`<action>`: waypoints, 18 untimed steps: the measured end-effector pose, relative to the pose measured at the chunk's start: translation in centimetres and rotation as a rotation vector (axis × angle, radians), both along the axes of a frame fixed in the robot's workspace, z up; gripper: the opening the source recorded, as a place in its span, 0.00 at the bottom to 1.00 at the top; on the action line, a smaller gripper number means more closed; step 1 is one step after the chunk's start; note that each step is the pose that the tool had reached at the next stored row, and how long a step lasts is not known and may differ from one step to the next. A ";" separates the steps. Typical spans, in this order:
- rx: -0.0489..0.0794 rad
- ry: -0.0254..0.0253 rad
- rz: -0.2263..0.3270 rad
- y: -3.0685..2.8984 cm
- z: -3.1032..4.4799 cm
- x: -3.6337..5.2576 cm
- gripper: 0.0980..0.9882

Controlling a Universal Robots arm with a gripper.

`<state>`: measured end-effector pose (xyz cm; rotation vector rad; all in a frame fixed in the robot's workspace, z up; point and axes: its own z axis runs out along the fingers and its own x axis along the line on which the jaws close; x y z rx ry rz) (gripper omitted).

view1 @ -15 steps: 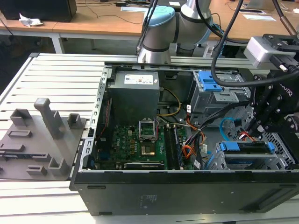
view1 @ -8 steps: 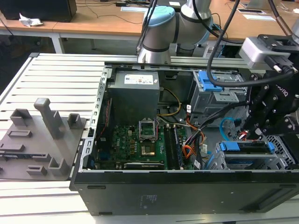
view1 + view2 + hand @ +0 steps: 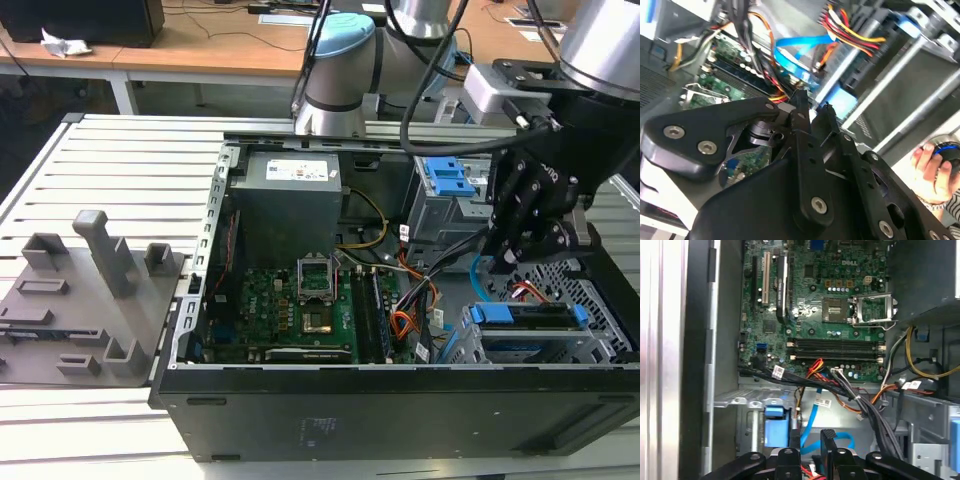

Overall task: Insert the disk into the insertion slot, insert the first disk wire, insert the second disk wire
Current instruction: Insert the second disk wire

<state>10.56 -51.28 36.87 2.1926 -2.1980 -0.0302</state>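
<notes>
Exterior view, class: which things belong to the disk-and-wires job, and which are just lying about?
Job: silver-grey disk in blue plastic caddy; low grey perforated metal slot; thin red-orange wire; flat light-blue cable; black gripper.
Lying about: grey plastic fixture tray; crumpled white paper; green motherboard; blue-latched grey drive cage.

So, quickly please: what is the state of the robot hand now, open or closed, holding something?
Hand: part open, a small gap between the fingers, nothing visibly held; it hangs above the second disk wire.
</notes>
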 end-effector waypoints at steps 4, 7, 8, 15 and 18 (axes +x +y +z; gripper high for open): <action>-0.003 0.0000 0.040 0.74 -0.09 0.05 0.23; -0.016 0.0003 0.071 0.74 -0.15 0.18 0.23; -0.022 0.0007 0.078 0.73 -0.21 0.41 0.23; -0.028 0.0030 0.084 0.73 -0.40 1.55 0.23; -0.028 0.0030 0.084 0.72 -0.40 1.59 0.21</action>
